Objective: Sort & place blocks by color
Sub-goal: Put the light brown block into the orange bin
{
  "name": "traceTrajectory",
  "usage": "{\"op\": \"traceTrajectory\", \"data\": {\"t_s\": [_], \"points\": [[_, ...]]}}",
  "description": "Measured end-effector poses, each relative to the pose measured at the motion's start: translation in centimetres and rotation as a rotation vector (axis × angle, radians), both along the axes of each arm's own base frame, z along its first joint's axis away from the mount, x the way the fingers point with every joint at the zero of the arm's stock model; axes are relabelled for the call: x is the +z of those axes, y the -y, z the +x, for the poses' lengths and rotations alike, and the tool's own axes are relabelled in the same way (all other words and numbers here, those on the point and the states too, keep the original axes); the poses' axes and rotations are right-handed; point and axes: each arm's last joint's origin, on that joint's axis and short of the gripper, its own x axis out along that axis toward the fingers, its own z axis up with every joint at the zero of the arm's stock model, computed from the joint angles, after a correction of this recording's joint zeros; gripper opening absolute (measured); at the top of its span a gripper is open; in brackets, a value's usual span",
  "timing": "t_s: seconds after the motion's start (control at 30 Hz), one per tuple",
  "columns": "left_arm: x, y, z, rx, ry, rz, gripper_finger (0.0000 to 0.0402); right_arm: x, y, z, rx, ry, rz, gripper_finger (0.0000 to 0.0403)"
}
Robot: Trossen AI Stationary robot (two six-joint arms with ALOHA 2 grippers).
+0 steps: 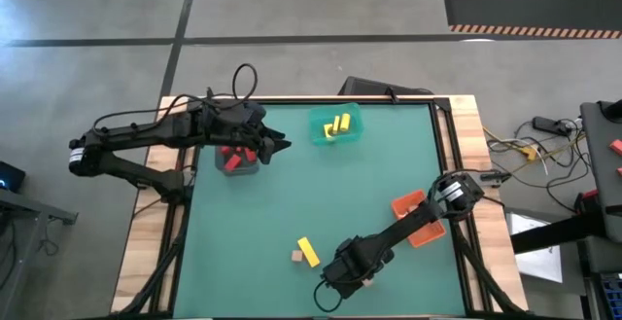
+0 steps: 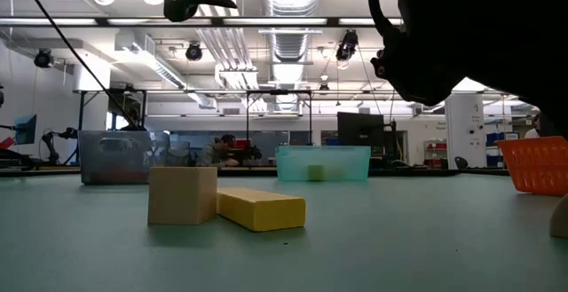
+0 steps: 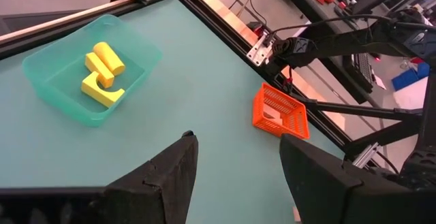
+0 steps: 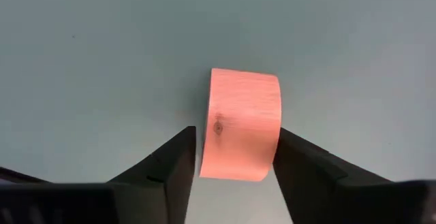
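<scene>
Nearest the front edge of the green table [image 1: 292,164], at about 6 o'clock, the right gripper [image 4: 231,159] is down low over a block [image 4: 240,124] that reads pinkish under the wrist camera, its fingers [image 4: 174,166] standing on either side of it; I cannot tell whether they already pinch it or merely flank it. From above, the arm covers most of that block. Just toward 9 o'clock of it lie a tan cube [image 1: 294,257] and a yellow bar [image 1: 308,251], touching or nearly so. At 3 o'clock the orange bin [image 1: 413,218] is partly crossed by the right arm, so its contents are partly hidden. Farther back, at 12 o'clock, the teal bin [image 1: 335,125] holds yellow blocks [image 1: 338,125]. At roughly 10 o'clock the left gripper [image 3: 237,163] hangs above the grey bin [image 1: 237,160], jaws apart with nothing between them; red blocks [image 1: 231,157] show in that bin, though the gripper masks some. Beyond the table, cables [image 1: 530,145] trail across the floor at 3 o'clock.
</scene>
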Motion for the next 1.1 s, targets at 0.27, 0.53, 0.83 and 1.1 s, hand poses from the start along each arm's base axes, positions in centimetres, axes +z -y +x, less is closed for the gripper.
{"op": "traceTrajectory", "data": {"t_s": [0.27,0.53,0.83,1.1], "points": [[0.0,0.0,0.0,0.001,-0.001,0.000,0.0192,0.0,0.2,0.1,0.009,-0.003,0.009,0.0123],[-0.2,0.0,0.0,0.003,-0.003,-0.005,0.0192,0.7,1.3,0.1,0.026,-0.020,0.020,0.0123],[-0.2,0.0,0.0,0.004,-0.004,-0.009,0.0192,5.2,5.2,-0.3,0.026,0.017,-0.022,0.0126],[-0.2,0.0,0.0,0.004,-0.003,-0.009,0.0192,9.4,9.8,-1.7,0.051,0.062,-0.123,0.0128]]}}
